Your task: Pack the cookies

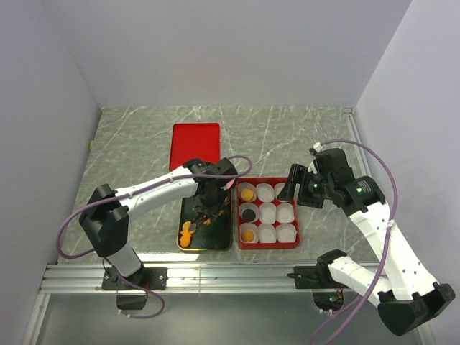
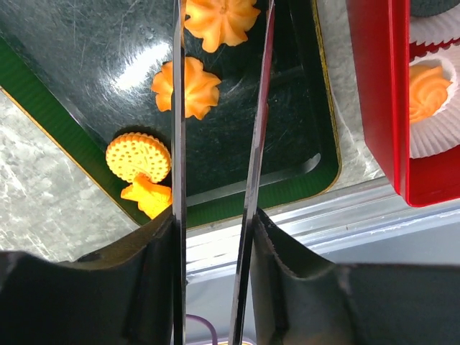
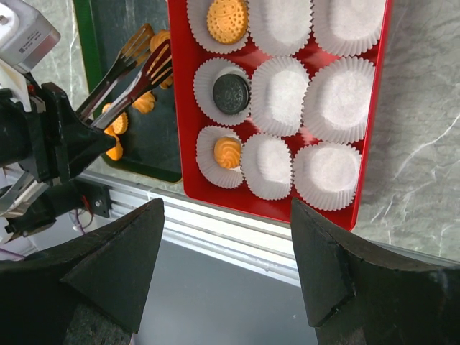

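**Now three cookies in the box, the others on the tray**

The grey marble-pattern desk (image 1: 144,136) carries everything. The red square plastic box (image 1: 268,245) stands on the right part. Just beside it, on its left, lies the dark green rectangular tray with a gold rim (image 2: 287,129). The flat red rectangular lid (image 1: 195,146) lies behind the tray.

The right end effector (image 3: 226,208) hovers over the right side of the box. Its fingers are spread wide and nothing is between them. The left end effector (image 2: 214,244) is above the tray and is closed on a pair of long thin metal tongs (image 3: 136,61), whose slotted tips point down to the tray. I cannot tell if the tips hold anything.

Nine white pleated paper cups (image 3: 279,92) fill the box in three rows. The small cookies are in two places. Three sit in the left column of cups: a round dotted orange one (image 3: 227,20) at the far end, a round black one (image 3: 231,92) in the middle, an orange swirl (image 3: 228,152) nearest. On the tray lie orange flower shapes (image 2: 201,90) and a round dotted orange biscuit (image 2: 138,156).
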